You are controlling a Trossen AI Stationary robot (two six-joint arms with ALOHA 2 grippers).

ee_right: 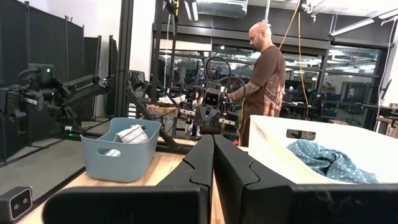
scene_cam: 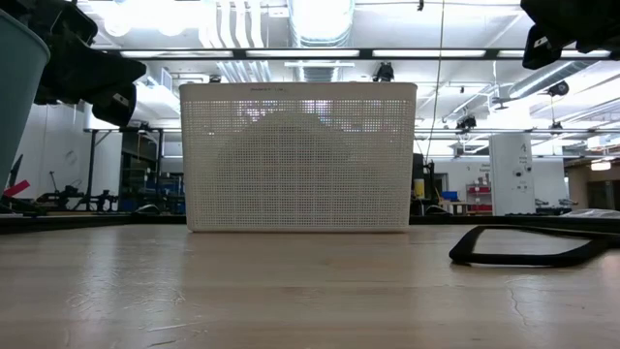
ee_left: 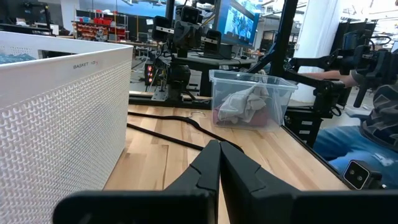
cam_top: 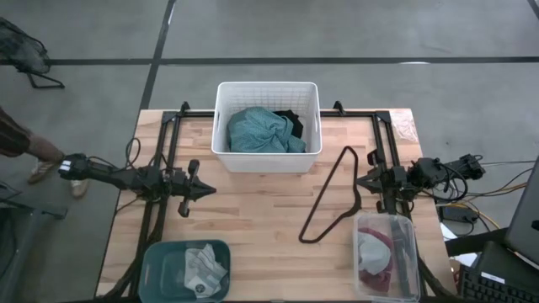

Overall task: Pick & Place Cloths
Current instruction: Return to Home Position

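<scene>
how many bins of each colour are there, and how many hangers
white bin: 1
teal bin: 1
clear bin: 1
black wire hanger: 1
total: 4

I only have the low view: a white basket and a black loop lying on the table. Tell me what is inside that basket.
Observer: The white basket holds a teal cloth, with a black garment beside it.
Operator: Report any other bins.
Observer: A teal bin at the table's near edge, on the left arm's side, holds white and grey rags.
Operator: Now the right arm's side.
Observer: A clear bin there holds a maroon cloth under a grey cloth.
</scene>
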